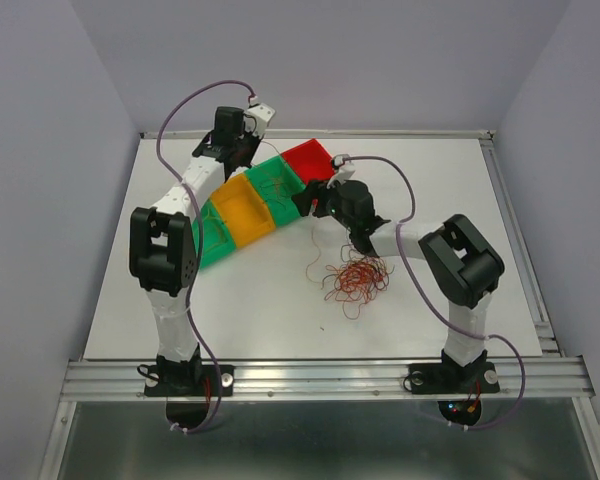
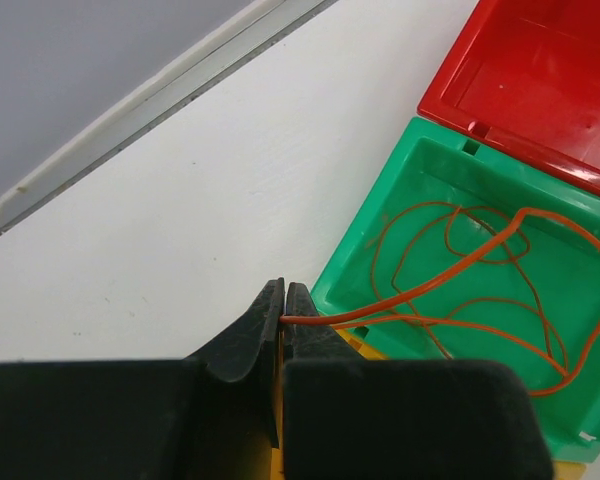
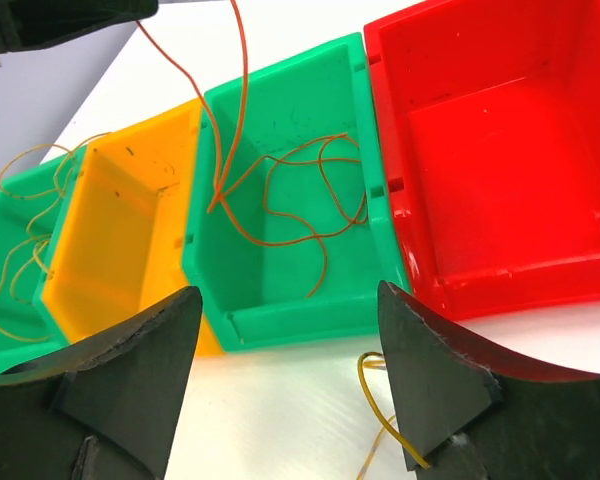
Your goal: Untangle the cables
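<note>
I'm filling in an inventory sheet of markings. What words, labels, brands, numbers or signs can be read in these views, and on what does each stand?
No text can be read in any view.
The red bin, green bin and yellow bin are bare plastic with no label.
The left arm and right arm show no legible brand or number.
The orange cable and table are unmarked.

The red bin (image 3: 500, 150), green bin (image 3: 280, 325) beside it and yellow bin (image 3: 130, 230) are glossy moulded plastic, faintly scuffed. The surface (image 1: 280, 300) is smooth matt white. The right claw (image 3: 287, 330) has matt black fingers (image 3: 130, 380). Along the near edge, the rail (image 1: 320, 378) is ribbed bare metal. The cables (image 1: 358, 278) look smooth-coated.
</note>
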Available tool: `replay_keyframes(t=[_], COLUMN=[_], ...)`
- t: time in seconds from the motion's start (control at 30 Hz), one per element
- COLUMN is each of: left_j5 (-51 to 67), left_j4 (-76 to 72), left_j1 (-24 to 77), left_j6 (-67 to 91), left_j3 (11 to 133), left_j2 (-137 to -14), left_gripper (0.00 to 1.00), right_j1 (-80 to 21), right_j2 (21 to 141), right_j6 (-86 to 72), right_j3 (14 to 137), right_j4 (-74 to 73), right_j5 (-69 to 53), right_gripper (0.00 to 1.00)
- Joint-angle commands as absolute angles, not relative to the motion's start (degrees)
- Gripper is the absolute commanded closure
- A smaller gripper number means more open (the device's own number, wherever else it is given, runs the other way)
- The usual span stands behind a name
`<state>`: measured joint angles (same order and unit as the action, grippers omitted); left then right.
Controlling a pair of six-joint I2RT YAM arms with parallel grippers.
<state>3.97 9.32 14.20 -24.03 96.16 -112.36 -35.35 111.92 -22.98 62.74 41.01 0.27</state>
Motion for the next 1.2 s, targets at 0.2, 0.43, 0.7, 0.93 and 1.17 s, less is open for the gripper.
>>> replay_keyframes(t=[0.2,0.43,0.7,0.93,1.17], left_j5=[0.5,-7.7,-8.4,-9.8,-10.0], left_j4=[13.1,19.9,26.5,27.9,27.7], left_j1=[19.7,20.5,21.7,23.5,23.8], left_j6=[-29.3,-32.3,-35.0,-37.0,-37.7], left_j3=[99.9,104.8,111.9,113.0,112.9], left_j2=[-114.1,-118.5,-126.6,-128.9,-126.4], left_gripper=[1.00,1.00,1.00,0.98,0.69], right_j1=[-36.0,-36.1,-36.1,-36.0,-36.1], right_j2=[97.3,91.0,88.2,85.7,85.6], right_j6=[-21.6,-20.6,-22.0,-22.1,-22.2], right_j3=[53.8,48.7,44.7,41.7,40.8], right_j4=[36.0,33.9,35.2,35.9,35.9], right_j5=[7.3,9.2,10.3,11.9,12.6], right_gripper=[0.18,0.18,0.18,0.18,0.18])
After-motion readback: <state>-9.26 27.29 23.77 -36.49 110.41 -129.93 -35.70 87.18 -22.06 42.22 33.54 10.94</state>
